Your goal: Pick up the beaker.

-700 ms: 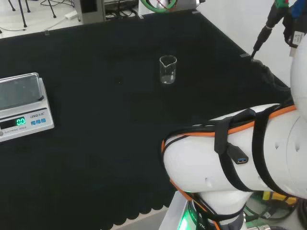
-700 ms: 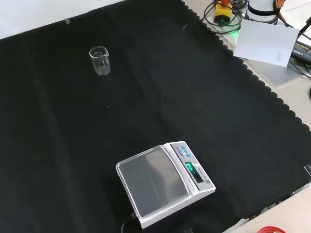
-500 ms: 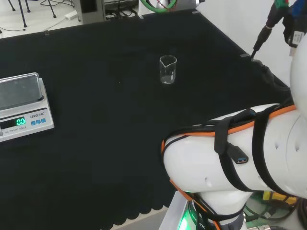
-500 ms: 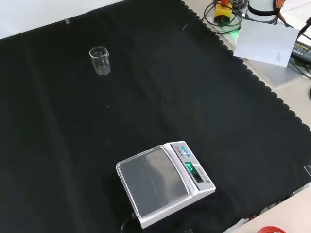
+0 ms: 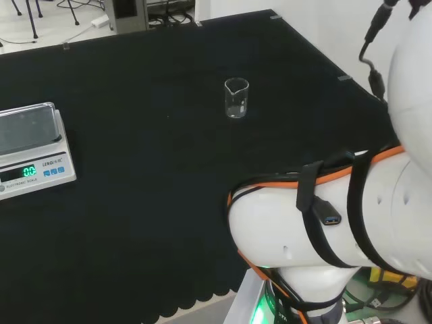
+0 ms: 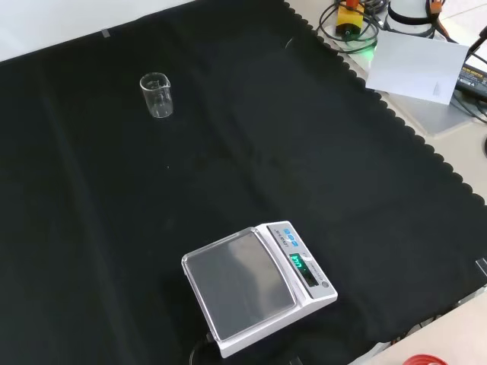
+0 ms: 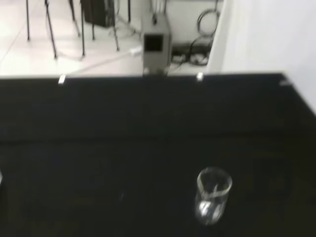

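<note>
A small clear glass beaker (image 5: 236, 98) stands upright on the black cloth (image 5: 135, 135) that covers the tabletop. It looks empty, and it has a little pouring lip on its rim. Nothing touches it and nothing stands close to it.

In the head view the beaker sits near the middle of the cloth, a bit toward 12 o'clock. The big white arm (image 5: 337, 216) with its black straps and orange lines is down at about 5 o'clock, well apart from the beaker.

In the front view the beaker (image 6: 157, 96) is up at about 10 o'clock on the cloth. A white scale (image 6: 255, 285) with a shiny metal plate and a green lit screen sits at about 6 o'clock, well apart from the beaker. In the head view the scale (image 5: 30, 148) is at about 9 o'clock, by the edge of the view.

In the wrist view the beaker (image 7: 213, 195) is close and stands on the dark cloth. Past the far edge of the cloth there is a pale floor with a grey box (image 7: 155, 44) and some thin black legs of stands.

I cannot tell if the hand is open or shut, or if it has hold of anything. The beaker rests on the cloth by itself, not picked up.

At about 1 o'clock in the front view, off the cloth, lies a white sheet (image 6: 417, 67) beside some cables.
</note>
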